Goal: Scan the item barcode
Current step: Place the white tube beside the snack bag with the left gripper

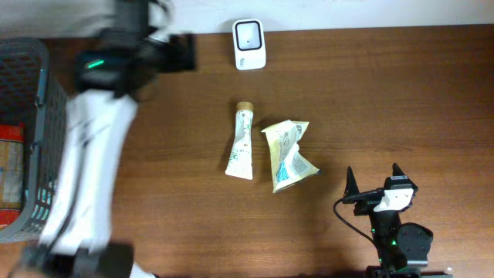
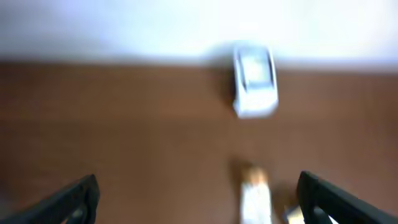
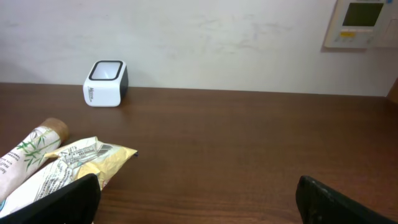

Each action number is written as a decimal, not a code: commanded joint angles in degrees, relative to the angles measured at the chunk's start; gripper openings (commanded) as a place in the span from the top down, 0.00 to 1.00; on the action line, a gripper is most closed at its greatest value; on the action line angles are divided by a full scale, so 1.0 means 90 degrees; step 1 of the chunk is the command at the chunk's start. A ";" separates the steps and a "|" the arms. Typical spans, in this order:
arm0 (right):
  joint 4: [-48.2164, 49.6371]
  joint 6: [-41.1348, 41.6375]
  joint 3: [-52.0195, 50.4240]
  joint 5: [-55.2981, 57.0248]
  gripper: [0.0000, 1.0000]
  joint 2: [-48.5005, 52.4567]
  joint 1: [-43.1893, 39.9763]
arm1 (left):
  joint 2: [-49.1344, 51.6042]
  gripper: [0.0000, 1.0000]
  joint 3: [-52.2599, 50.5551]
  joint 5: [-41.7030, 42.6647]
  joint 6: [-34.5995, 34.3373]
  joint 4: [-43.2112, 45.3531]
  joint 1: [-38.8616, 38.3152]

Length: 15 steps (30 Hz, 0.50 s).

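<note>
The white barcode scanner (image 1: pixel 249 44) stands at the table's far edge. Two items lie mid-table: a white tube with a tan cap (image 1: pixel 241 143) and a crumpled yellow packet (image 1: pixel 288 154) right of it. My left gripper (image 1: pixel 184 52) is blurred at the far left, left of the scanner. In the left wrist view this gripper (image 2: pixel 199 200) is open and empty, with the scanner (image 2: pixel 255 81) and the tube (image 2: pixel 255 194) ahead. My right gripper (image 1: pixel 373 181) stands open near the front right. Nothing lies between its fingers (image 3: pixel 62 200), and the packet (image 3: pixel 81 160) and tube (image 3: pixel 28 155) are on the left.
A grey wire basket (image 1: pixel 23 77) with red packaging inside stands at the left edge, beside the blurred left arm (image 1: pixel 93 170). A pale wall rises behind the table, with a white control panel (image 3: pixel 360 22) on it. Bare wood spans the table's right half (image 1: pixel 401 100).
</note>
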 commanded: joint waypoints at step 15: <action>-0.0024 0.0066 -0.0041 -0.0010 0.01 -0.0041 -0.0044 | 0.0471 0.00 -0.2407 -0.1231 0.3184 0.1394 0.5260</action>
